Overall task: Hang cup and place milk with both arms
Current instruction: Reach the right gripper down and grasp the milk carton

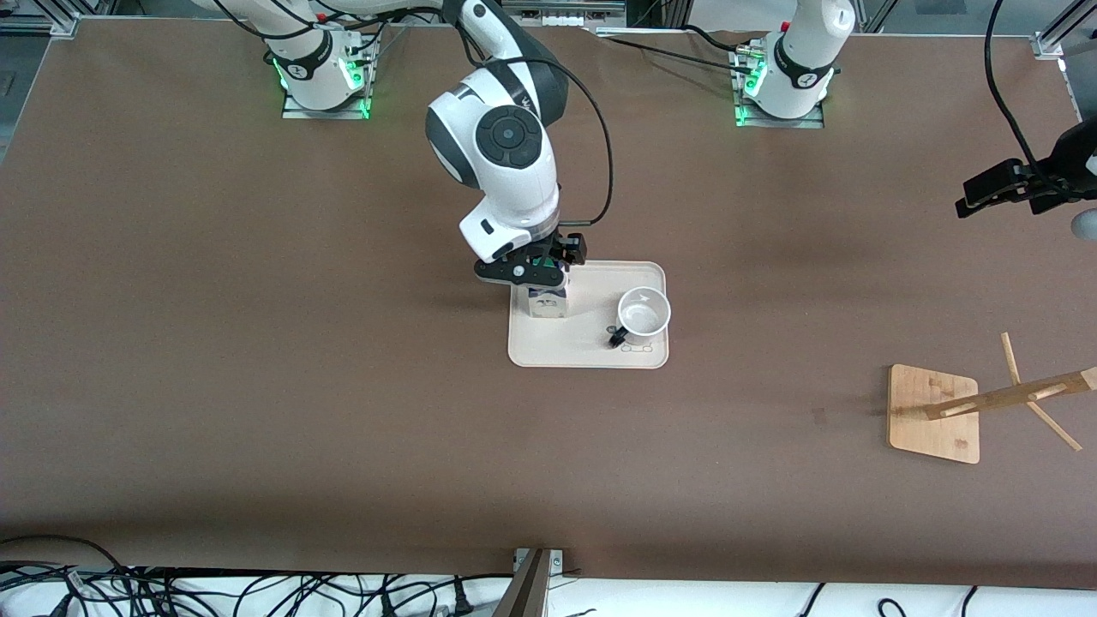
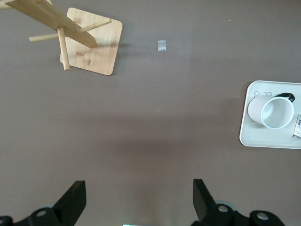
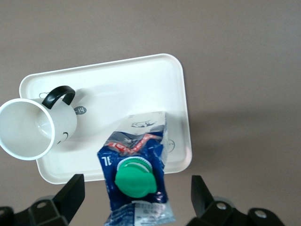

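On tray (image 1: 591,356), milk (image 3: 136,179), right gripper (image 3: 136,200) spread

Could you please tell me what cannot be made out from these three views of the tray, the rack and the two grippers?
- Front view: the milk top is hidden under the right gripper.
- Front view: the left gripper is cut off by the edge, as is the wooden rack.
- Left wrist view: the tray runs out of frame, hiding most of the milk.
- Right wrist view: the face on the cup is only partly visible.
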You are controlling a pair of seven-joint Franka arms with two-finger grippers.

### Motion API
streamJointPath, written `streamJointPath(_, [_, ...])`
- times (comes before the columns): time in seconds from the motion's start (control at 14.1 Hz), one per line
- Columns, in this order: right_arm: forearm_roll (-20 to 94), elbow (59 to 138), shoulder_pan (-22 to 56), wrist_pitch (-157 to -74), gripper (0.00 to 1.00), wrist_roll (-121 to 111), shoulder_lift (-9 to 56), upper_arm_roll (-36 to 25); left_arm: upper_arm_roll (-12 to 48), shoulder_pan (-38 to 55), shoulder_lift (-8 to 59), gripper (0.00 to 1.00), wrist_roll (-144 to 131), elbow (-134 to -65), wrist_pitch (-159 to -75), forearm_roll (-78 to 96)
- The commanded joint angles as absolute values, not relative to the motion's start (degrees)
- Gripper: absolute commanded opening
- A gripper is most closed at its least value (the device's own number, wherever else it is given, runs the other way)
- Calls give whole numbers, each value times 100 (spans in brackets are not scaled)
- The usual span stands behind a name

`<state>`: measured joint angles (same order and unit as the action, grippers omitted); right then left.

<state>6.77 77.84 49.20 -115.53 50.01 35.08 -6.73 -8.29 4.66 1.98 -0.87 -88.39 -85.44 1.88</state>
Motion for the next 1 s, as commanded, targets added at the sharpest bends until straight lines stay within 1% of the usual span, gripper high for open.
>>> streamJointPath(0.0, [747,7681,5018,-11636,100,5194,3612,-738,-791,483,158,100,8,-8868,-8482,87])
streamJointPath(0.28, [668,8129,5062,-11794,100,5115,3604,-747,-817,448,202,100,44,-8877,-8192,167])
streamJointPath(0.36, [668,8173,5062,-11830,92,5107,3604,-747,-817,440,228,100,44,-8877,-8174,167])
streamJointPath(0.43, [668,8174,5062,-11821,74,5072,3604,-747,-817,448,263,100,9,-8877,-8174,167])
streamJointPath(0.5, [668,8174,5062,-11821,59,5019,3604,-747,-809,448,316,100,44,-8868,-8183,167])
streamJointPath(0.57, [668,8174,5054,-11804,47,4966,3595,-747,-809,457,386,100,44,-8851,-8183,167])
streamJointPath(0.64, [677,8165,5045,-11778,37,4940,3560,-764,-791,466,378,100,53,-8859,-8183,167])
streamJointPath(0.78, [720,8130,5010,-11751,35,4764,3437,-782,-774,527,395,100,-34,-8859,-8183,167])
streamJointPath(0.92, [756,8086,4818,-11341,35,4528,3201,-809,-529,536,675,100,-44,-8877,-8017,167])
